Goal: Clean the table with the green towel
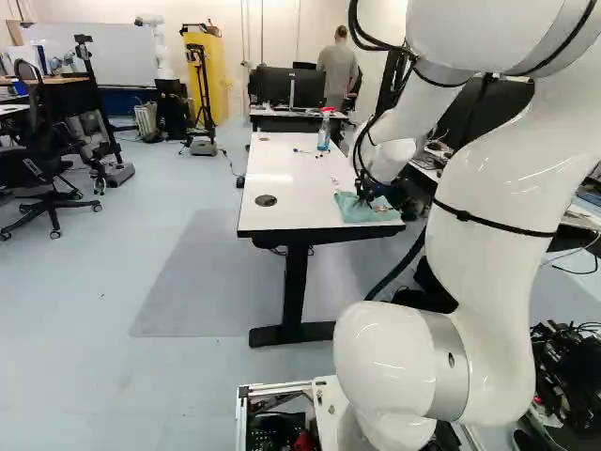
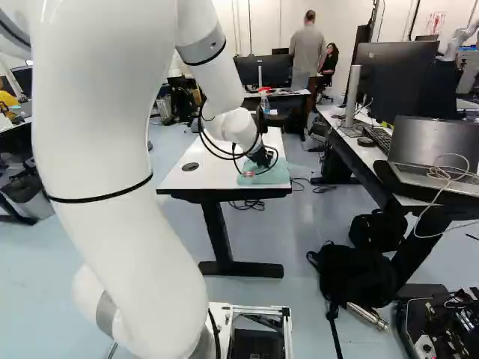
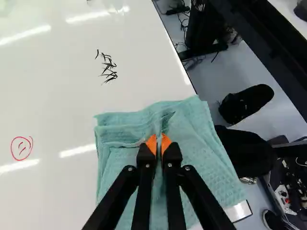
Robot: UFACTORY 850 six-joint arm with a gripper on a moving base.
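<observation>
Green towel (image 3: pixel 122 167) on white table (image 3: pixel 57 100), gripper (image 2: pixel 267 166) pinching a fold (orange pads (image 3: pixel 151 143))

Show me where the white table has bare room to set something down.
Bare tabletop shows between the red smiley drawing, black scribble and green towel, and just beyond the round grommet. Crowded: the near corner, where the gripper pinches the towel, and around the spray bottle.

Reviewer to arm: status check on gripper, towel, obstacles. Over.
Gripper shut on green towel. Towel spread at table corner, pinched fold between fingers. Spray bottle farther up table, away from towel; black scribble unwiped.
</observation>
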